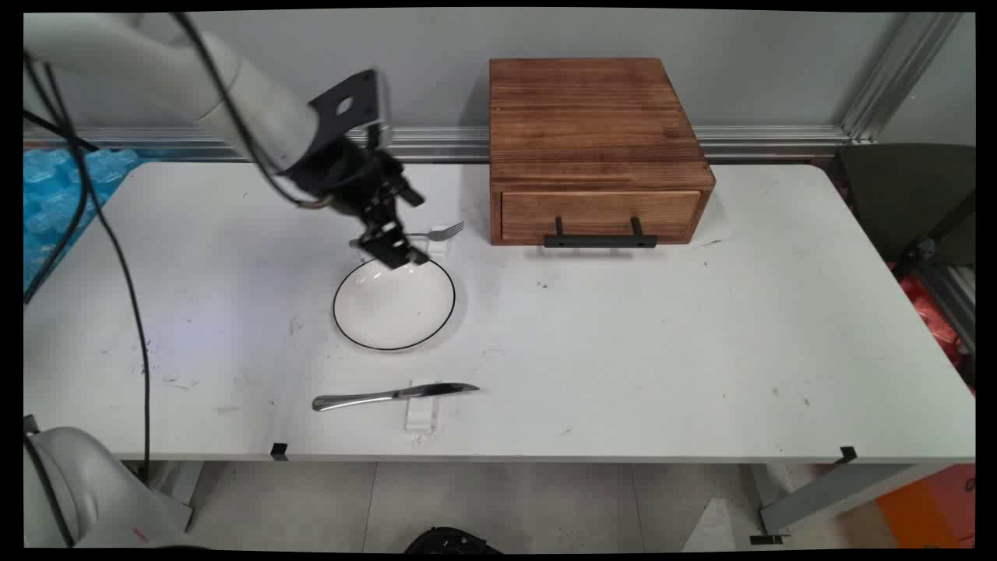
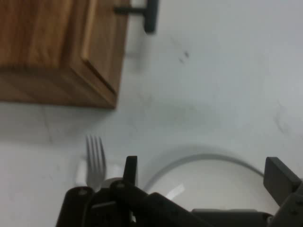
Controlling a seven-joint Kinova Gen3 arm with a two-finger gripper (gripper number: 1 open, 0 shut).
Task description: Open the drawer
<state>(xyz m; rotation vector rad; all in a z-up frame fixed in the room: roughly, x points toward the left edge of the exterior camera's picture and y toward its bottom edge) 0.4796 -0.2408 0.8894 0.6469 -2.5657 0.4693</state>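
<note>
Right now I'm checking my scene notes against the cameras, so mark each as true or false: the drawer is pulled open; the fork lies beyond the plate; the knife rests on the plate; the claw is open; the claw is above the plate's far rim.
1. The drawer of the wooden box is pulled open. False: it sits closed.
2. The fork lies beyond the plate. True.
3. The knife rests on the plate. False: it lies on the table, nearer the camera.
4. The claw is open. True.
5. The claw is above the plate's far rim. True.
</note>
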